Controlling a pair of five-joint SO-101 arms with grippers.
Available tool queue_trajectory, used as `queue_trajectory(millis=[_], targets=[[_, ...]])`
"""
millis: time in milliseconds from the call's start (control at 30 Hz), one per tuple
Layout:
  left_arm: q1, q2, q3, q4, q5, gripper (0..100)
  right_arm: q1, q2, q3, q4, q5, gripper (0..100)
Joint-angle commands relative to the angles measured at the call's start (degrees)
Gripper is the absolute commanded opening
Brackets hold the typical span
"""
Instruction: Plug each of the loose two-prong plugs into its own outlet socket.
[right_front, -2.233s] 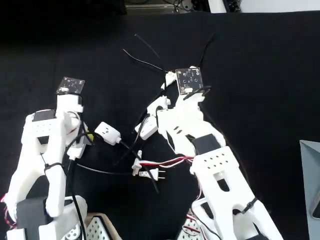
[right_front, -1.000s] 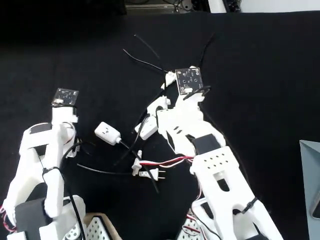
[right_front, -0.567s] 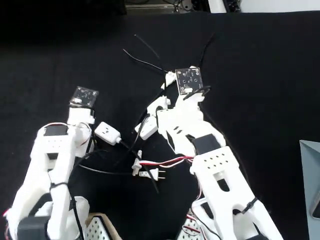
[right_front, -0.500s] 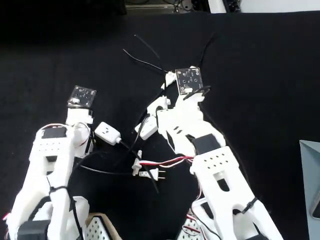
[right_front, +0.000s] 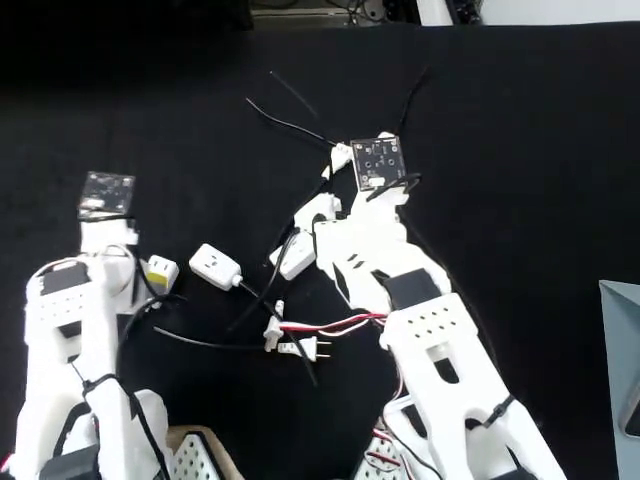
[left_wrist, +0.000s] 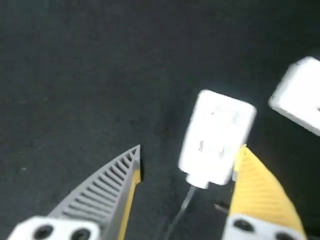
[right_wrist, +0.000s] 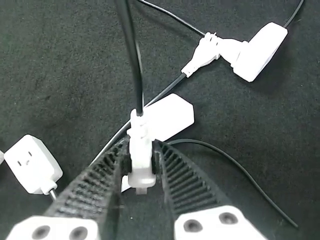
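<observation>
Since my left tool (left_wrist: 190, 150) has swung back from the socket (left_wrist: 217, 137), fingers apart and gripping nothing, that socket lies on the desk (right_front: 520, 150) just ahead of it. My right tool (right_wrist: 140, 145) stays clamped on a plug (right_wrist: 141, 165), so I judge that plug isn't mated yet.

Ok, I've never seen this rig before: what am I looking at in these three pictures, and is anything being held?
Two white robot arms sit side by side at a black table. One picture looks down from overhead; the other two come from cameras on each arm's wrist. The right claw is shut on a white plug with a black cable. The left claw is open over a white outlet socket. Another loose plug lies on the table between the arms.
</observation>
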Motion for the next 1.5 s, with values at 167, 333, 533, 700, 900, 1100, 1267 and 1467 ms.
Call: queue_trajectory(millis=[167, 333, 533, 700, 900, 1100, 1267, 1467], targets=[[-0.04, -1.41, -6.90, 7.74, -0.62, 30, 0.70, -1.27, -0.40, -1.14, 0.44, 1.2], [1.80, -0.44, -5.14, 5.98, -0.44, 29, 0.70, -1.27, -0.40, -1.05, 0.44, 1.2], [1.54, 6.68, -2.59, -4.75, -0.53, 29, 0.62, -1.27, -0.40, -0.97, 0.44, 1.2], [1.89, 16.79, -7.25, -6.95, -0.53, 26, 0.62, -1.27, -0.40, -0.97, 0.44, 1.2], [5.49, 19.78, -9.54, -3.34, -0.62, 16, 0.62, -1.27, -0.40, -0.97, 0.44, 1.2], [13.67, 11.69, -4.97, -0.44, -0.70, 16, 0.62, -1.27, -0.40, -0.97, 0.44, 1.2], [18.77, 1.67, 1.54, -0.44, -4.75, 16, 0.62, -1.27, -0.40, -0.88, 0.44, 1.2], [14.73, -4.22, 4.88, -0.44, -5.10, 32, 0.62, -1.27, -0.40, -0.88, 0.44, 1.2]])
